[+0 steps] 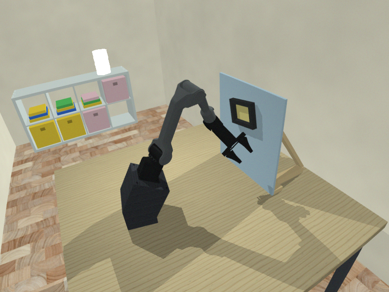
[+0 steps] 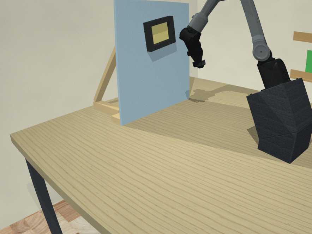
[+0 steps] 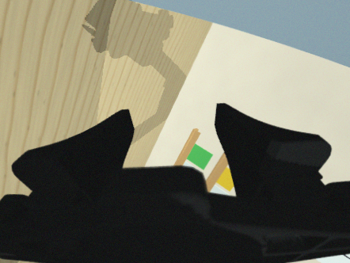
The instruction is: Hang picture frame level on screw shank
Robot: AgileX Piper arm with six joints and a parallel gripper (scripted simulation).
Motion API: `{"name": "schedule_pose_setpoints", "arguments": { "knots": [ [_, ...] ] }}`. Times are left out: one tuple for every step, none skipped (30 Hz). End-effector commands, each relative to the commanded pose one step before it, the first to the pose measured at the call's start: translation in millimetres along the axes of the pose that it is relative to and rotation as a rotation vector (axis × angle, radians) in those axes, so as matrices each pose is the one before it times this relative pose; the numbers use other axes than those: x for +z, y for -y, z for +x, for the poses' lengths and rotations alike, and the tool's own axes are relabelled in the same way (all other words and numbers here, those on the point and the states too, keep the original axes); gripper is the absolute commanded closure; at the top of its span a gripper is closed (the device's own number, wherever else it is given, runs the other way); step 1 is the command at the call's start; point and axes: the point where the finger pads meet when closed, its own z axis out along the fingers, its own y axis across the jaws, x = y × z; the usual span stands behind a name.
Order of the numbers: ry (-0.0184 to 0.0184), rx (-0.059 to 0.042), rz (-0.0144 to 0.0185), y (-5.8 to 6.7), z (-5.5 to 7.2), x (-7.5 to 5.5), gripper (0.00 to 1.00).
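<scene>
A black picture frame (image 1: 243, 113) with a yellow centre hangs high on the light blue wall board (image 1: 251, 132); it also shows in the exterior view (image 2: 159, 33). It looks tilted, its right side too high. The screw is hidden behind the frame. My gripper (image 1: 241, 151) is open and empty. It hangs in the air below and to the left of the frame, apart from it, in front of the board. In the exterior view the gripper (image 2: 198, 64) is just off the board's right edge. The wrist view shows the two spread fingers with nothing between them.
The board stands on the wooden table, held up by a wooden brace (image 1: 292, 157) behind it. The arm's dark base (image 1: 144, 196) sits mid-table. A white shelf (image 1: 75, 107) with coloured boxes stands against the far wall.
</scene>
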Motion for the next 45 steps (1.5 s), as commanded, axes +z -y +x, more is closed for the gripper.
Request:
{"name": "schedule_pose_setpoints", "arguments": {
  "knots": [
    [0.00040, 0.0012, 0.00063, 0.46, -0.01, -0.15, 0.00],
    [0.00000, 0.0000, 0.00000, 0.00, 0.00, 0.00, 0.00],
    [0.00000, 0.0000, 0.00000, 0.00, 0.00, 0.00, 0.00],
    [0.00000, 0.0000, 0.00000, 0.00, 0.00, 0.00, 0.00],
    [0.00000, 0.0000, 0.00000, 0.00, 0.00, 0.00, 0.00],
    [0.00000, 0.0000, 0.00000, 0.00, 0.00, 0.00, 0.00],
    [0.00000, 0.0000, 0.00000, 0.00, 0.00, 0.00, 0.00],
    [0.00000, 0.0000, 0.00000, 0.00, 0.00, 0.00, 0.00],
    [0.00000, 0.0000, 0.00000, 0.00, 0.00, 0.00, 0.00],
    [0.00000, 0.0000, 0.00000, 0.00, 0.00, 0.00, 0.00],
    [0.00000, 0.0000, 0.00000, 0.00, 0.00, 0.00, 0.00],
    [0.00000, 0.0000, 0.00000, 0.00, 0.00, 0.00, 0.00],
    [0.00000, 0.0000, 0.00000, 0.00, 0.00, 0.00, 0.00],
    [0.00000, 0.0000, 0.00000, 0.00, 0.00, 0.00, 0.00],
    [0.00000, 0.0000, 0.00000, 0.00, 0.00, 0.00, 0.00],
    [0.00000, 0.0000, 0.00000, 0.00, 0.00, 0.00, 0.00],
    [0.00000, 0.0000, 0.00000, 0.00, 0.00, 0.00, 0.00],
    [0.00001, 0.0000, -0.00002, 0.00, 0.00, 0.00, 0.00],
    [0.00004, 0.0000, -0.00010, -0.02, 0.00, 0.00, 0.00],
    [0.00010, 0.0001, -0.00028, -0.06, -0.01, -0.01, 0.00],
    [0.00020, 0.0002, -0.00054, -0.11, -0.01, -0.02, 0.00],
    [0.00032, 0.0003, -0.00087, -0.18, -0.02, -0.03, 0.00],
    [0.00042, 0.0005, -0.00123, -0.25, -0.02, -0.05, 0.00],
    [0.00051, 0.0006, -0.00150, -0.31, -0.01, -0.06, 0.00],
    [0.00068, 0.0008, -0.00180, -0.37, -0.01, -0.08, 0.00],
    [0.00087, 0.0010, -0.00224, -0.46, -0.02, -0.10, 0.00],
    [0.00093, 0.0012, -0.00265, -0.55, -0.04, -0.11, 0.00],
    [0.00114, 0.0013, -0.00301, -0.64, -0.10, -0.11, 0.00],
    [0.00133, 0.0014, -0.00355, -0.75, -0.12, -0.13, 0.00],
    [0.00153, 0.0016, -0.00412, -0.87, -0.13, -0.15, 0.00],
    [0.00174, 0.0018, -0.00474, -1.01, -0.15, -0.16, 0.00],
    [0.00196, 0.0021, -0.00538, -1.16, -0.18, -0.18, 0.00],
    [0.00000, 0.0000, 0.00000, 0.00, 0.00, 0.00, 0.00],
    [0.00000, 0.0000, 0.00000, 0.00, 0.00, 0.00, 0.00],
    [0.00208, 0.0021, -0.00606, -1.34, -0.39, -0.10, 0.00],
    [0.00263, 0.0031, -0.00667, -1.37, -0.03, -0.34, 0.00],
    [0.00267, 0.0028, -0.00751, -1.67, -0.15, -0.27, 0.00],
    [0.00297, 0.0032, -0.00814, -1.75, -0.39, -0.23, 0.00],
    [0.00327, 0.0036, -0.00889, -1.91, -0.39, -0.27, 0.00],
    [0.00356, 0.0040, -0.00966, -2.08, -0.30, -0.34, 0.00],
    [0.00372, 0.0040, -0.01053, -2.35, -0.34, -0.32, 0.00],
    [0.00411, 0.0046, -0.01123, -2.45, -0.43, -0.36, 0.00],
    [0.00442, 0.0050, -0.01201, -2.62, -0.48, -0.39, 0.00],
    [0.00470, 0.0054, -0.01282, -2.81, -0.50, -0.42, 0.00],
    [0.00504, 0.0059, -0.01359, -2.97, -0.55, -0.45, 0.00]
  ]
}}
